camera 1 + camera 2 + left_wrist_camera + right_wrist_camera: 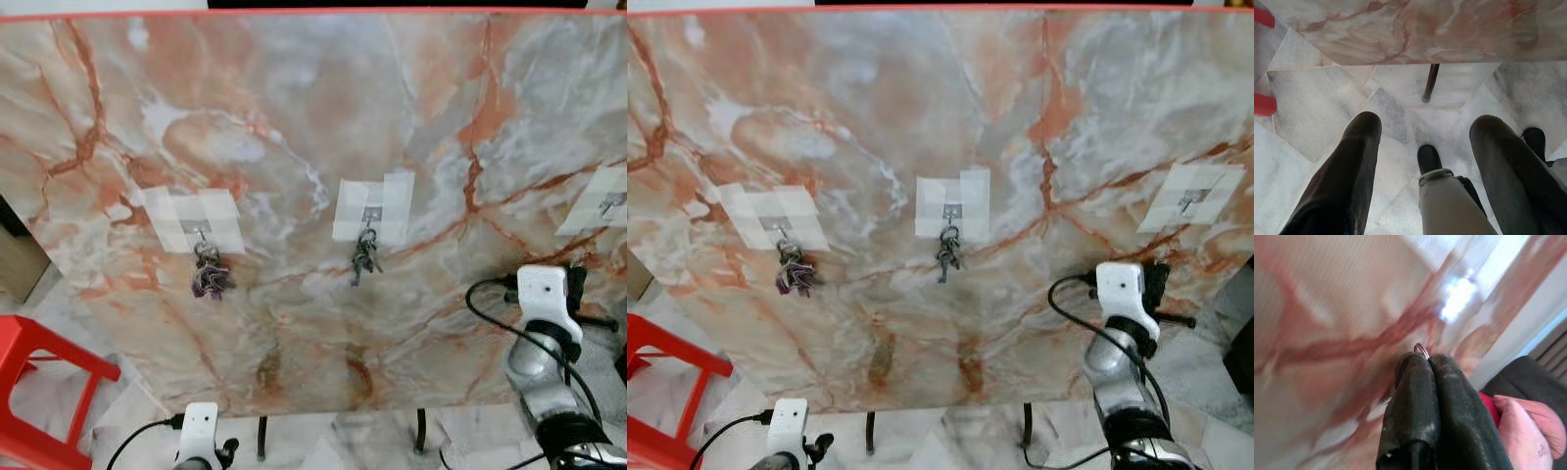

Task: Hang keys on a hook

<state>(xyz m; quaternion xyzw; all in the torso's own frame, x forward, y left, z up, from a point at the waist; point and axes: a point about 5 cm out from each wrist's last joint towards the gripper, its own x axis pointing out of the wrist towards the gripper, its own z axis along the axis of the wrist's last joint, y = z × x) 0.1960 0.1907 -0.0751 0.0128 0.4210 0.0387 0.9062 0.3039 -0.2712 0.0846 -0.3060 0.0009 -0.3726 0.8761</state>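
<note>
The right gripper [1422, 363], pressed together on a key ring [1421, 350], is raised near the board's [294, 98] free right hook [1185, 204]. Keys: light, stiff, slippery (grip the ring). Left gripper [1422, 132] spread, idle.

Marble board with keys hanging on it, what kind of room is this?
Hard to say for sure: probably a home room set up for practice. A pink-veined marble board stands on thin dark legs over a grey marble tiled floor, with a red plastic stool beside it.
</note>
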